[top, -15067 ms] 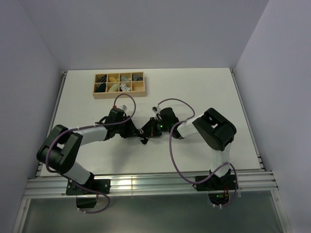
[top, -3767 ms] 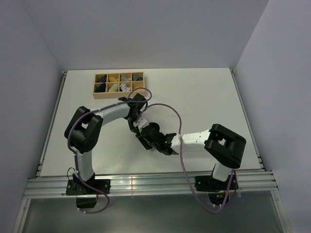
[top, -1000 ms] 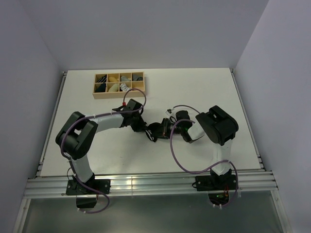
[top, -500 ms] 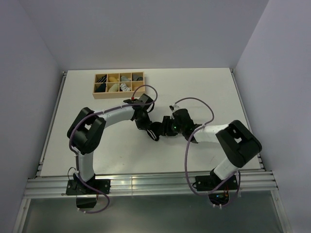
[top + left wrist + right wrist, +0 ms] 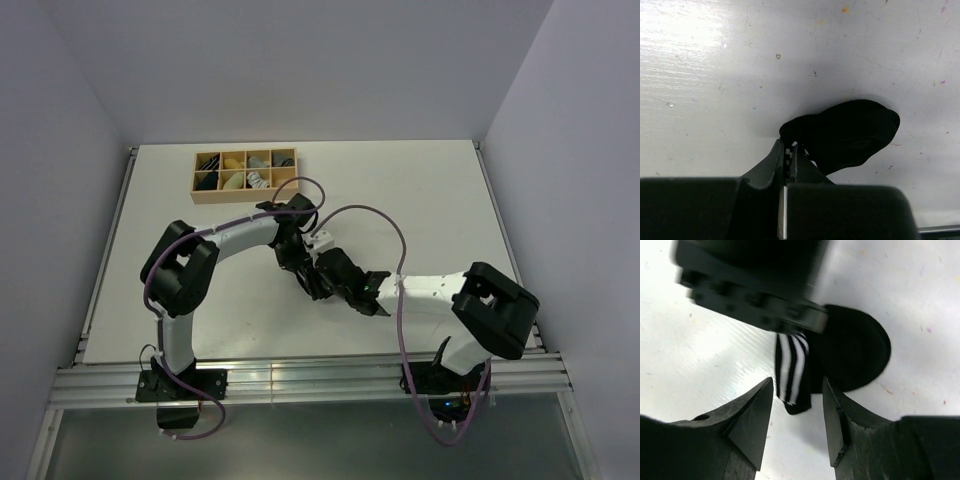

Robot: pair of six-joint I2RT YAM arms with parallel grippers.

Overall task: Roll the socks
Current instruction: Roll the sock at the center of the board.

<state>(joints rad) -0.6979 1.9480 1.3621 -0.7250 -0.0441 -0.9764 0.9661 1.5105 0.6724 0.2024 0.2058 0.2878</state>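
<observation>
The socks lie as a dark bundle on the white table, black outside, with a black-and-white striped end sticking out. My left gripper is shut on the bundle's near edge, a bit of patterned cloth pinched between its fingers. My right gripper stands open just short of the striped end, one finger on either side of it and touching nothing. In the top view both grippers meet mid-table: the left gripper comes from the far side, the right gripper from the near right, over the socks.
A wooden compartment box holding several rolled socks stands at the back left of the table. The right arm's purple cable loops above the table behind the grippers. The left arm's dark housing fills the top of the right wrist view.
My right gripper has let go of the socks and opened, and its wrist has turned. The left gripper has closed tighter on the bundle and stayed with it.
</observation>
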